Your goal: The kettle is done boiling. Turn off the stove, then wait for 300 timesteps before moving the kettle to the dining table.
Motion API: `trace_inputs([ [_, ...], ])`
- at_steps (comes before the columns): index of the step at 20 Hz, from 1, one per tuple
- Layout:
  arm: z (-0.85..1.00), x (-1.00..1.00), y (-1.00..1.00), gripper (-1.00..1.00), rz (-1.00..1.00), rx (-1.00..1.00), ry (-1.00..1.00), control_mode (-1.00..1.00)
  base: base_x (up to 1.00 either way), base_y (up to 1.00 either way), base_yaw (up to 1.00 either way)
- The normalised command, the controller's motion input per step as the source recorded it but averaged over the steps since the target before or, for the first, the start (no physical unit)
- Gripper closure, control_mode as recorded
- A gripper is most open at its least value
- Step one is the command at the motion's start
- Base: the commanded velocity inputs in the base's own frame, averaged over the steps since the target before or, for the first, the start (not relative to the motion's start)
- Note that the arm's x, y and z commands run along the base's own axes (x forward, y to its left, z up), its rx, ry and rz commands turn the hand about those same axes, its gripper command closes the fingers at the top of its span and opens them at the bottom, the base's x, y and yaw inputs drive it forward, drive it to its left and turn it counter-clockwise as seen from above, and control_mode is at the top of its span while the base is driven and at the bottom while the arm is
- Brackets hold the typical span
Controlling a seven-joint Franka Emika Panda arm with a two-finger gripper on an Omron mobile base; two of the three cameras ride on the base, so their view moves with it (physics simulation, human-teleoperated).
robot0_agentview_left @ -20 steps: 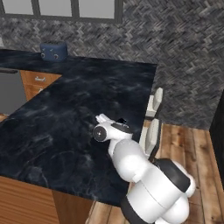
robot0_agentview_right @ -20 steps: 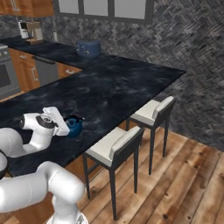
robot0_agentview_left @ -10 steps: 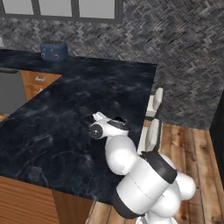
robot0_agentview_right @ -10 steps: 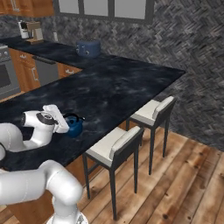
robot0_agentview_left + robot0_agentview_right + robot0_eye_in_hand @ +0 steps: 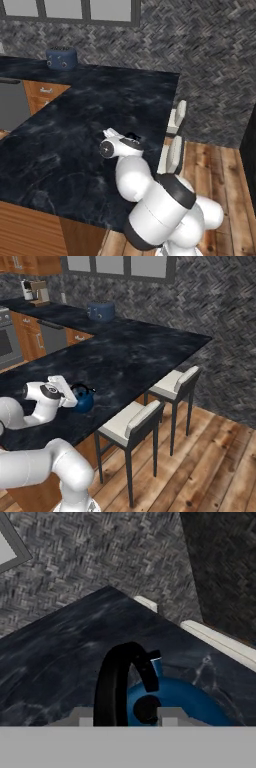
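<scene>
The small dark-blue kettle point(image 5: 84, 401) stands upright on the dining table point(image 5: 145, 351) near its stool-side edge. In the hand view the kettle point(image 5: 190, 702) is very close, its black arched handle point(image 5: 114, 682) rising between my fingertips. My gripper point(image 5: 125, 718) is open: the tips stand wider apart than the handle, which lies close to the left one. From the right base view my gripper point(image 5: 74, 397) reaches the kettle from the left. In the left base view my gripper point(image 5: 130, 140) hides most of the kettle. The stove point(image 5: 6, 343) is far off at the left edge.
Two white-seated stools point(image 5: 172, 383) point(image 5: 132, 423) stand along the table's edge, right beside the kettle. A boxy blue-grey toaster point(image 5: 101, 311) sits on the back counter, with a coffee machine point(image 5: 35, 291) further left. A wood floor point(image 5: 210, 456) lies to the right.
My arm's elbow has shifted slightly up and to the left in the left base view while the hand stayed at the kettle. The kettle has moved a little on the table.
</scene>
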Motion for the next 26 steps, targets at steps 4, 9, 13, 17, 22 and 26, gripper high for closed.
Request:
trace_inputs([
  [4,0.00,-0.04,0.00,-1.00,0.00,0.00,0.00,-1.00,0.00,0.00,0.00],
  [9,0.00,-0.16,0.00,-1.00,0.00,0.00,0.00,-1.00,0.00,0.00,0.00],
  [13,0.02,-0.22,0.04,-1.00,-0.02,0.00,0.00,-1.00,0.00,0.00,0.00],
  [17,0.15,-0.31,0.13,-1.00,-0.06,-0.02,0.00,-1.00,0.00,0.00,0.00],
  [22,0.27,-0.29,0.21,-1.00,-0.06,-0.06,0.00,-1.00,0.00,0.00,0.00],
  [26,0.30,-0.30,0.17,-1.00,-0.06,-0.07,0.00,-1.00,0.00,0.00,0.00],
])
